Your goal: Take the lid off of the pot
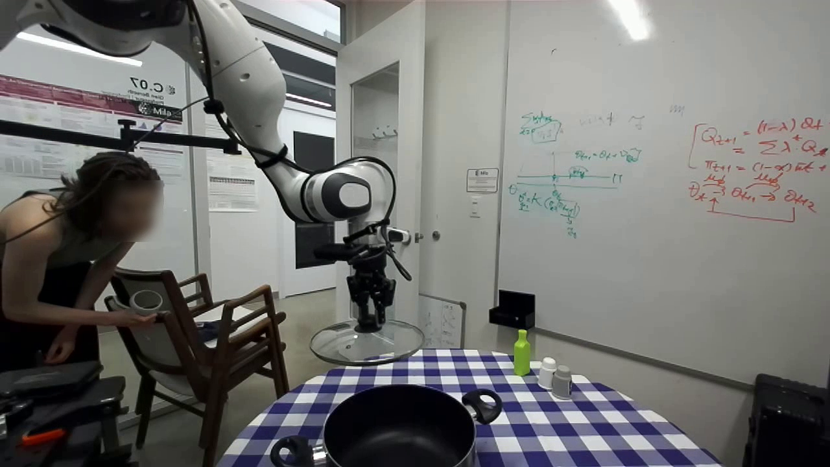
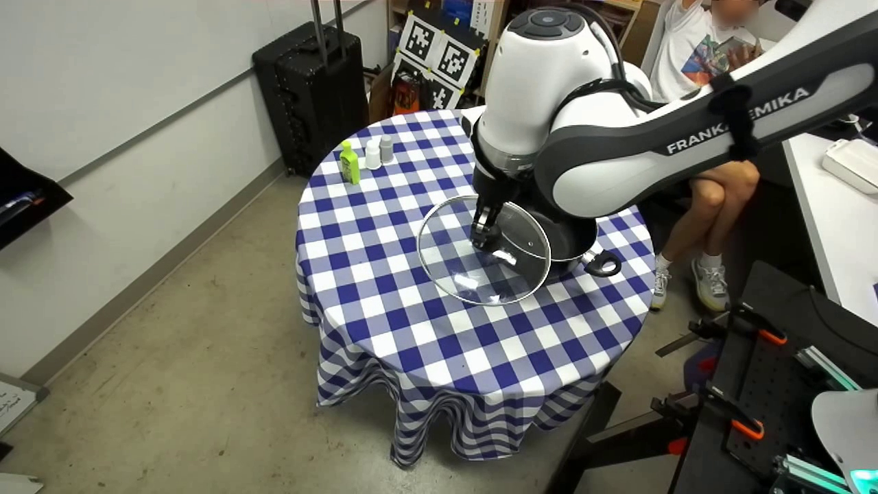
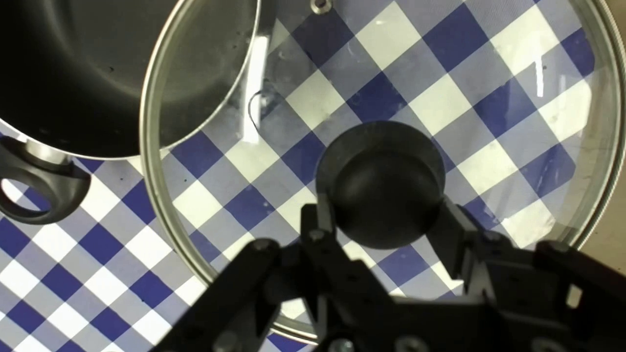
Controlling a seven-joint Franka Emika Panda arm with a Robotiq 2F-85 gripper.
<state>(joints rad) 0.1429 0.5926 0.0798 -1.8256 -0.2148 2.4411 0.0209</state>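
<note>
lid (image 1: 350, 348) hangs in gripper (image 1: 371, 318) behind the pot (image 1: 400, 425), bottle (image 1: 521, 355) and shakers (image 1: 546, 374) at right, in an exterior view.

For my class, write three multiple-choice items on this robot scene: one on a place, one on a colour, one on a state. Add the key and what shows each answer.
1. Where does the pot stand?
A. On the floor
B. On a chair
C. On the checked tablecloth

2. What colour is the bottle?
A. Green
B. Red
C. Blue

3. What state is the lid in?
A. Resting on the pot
B. Held up off the pot by the tool
C. Lying on the tablecloth

Key
1: C, as tablecloth shows on both sides of the pot in an exterior view.
2: A, as both exterior views show it bright green.
3: B, as the wrist view shows the tool gripping its knob, and an exterior view shows tablecloth between lid and pot.
</note>
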